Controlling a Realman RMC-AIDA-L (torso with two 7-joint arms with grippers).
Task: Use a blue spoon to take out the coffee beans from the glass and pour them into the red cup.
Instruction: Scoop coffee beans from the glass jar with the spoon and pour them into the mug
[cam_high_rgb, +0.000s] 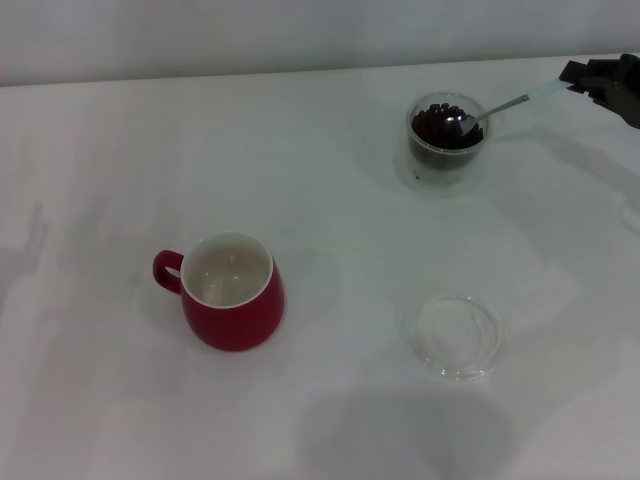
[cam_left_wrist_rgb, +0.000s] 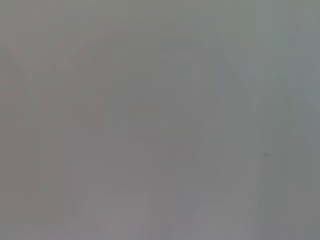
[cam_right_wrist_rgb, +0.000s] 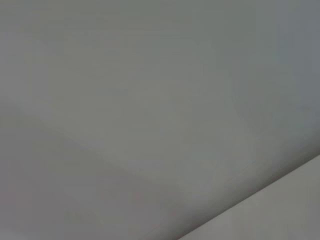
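Note:
In the head view the glass (cam_high_rgb: 446, 142) stands at the back right of the white table, filled with dark coffee beans (cam_high_rgb: 436, 128). The blue spoon (cam_high_rgb: 500, 107) slants down into it, its metal bowl resting among the beans and its pale handle running up to the right. My right gripper (cam_high_rgb: 578, 78) is at the far right edge, shut on the end of that handle. The red cup (cam_high_rgb: 233, 291) stands left of centre, handle to the left, its white inside holding no beans. My left gripper is out of view. Both wrist views show only blank grey surface.
A shallow clear glass saucer (cam_high_rgb: 455, 335) lies on the table near the front right, below the glass. The table's back edge runs just behind the glass.

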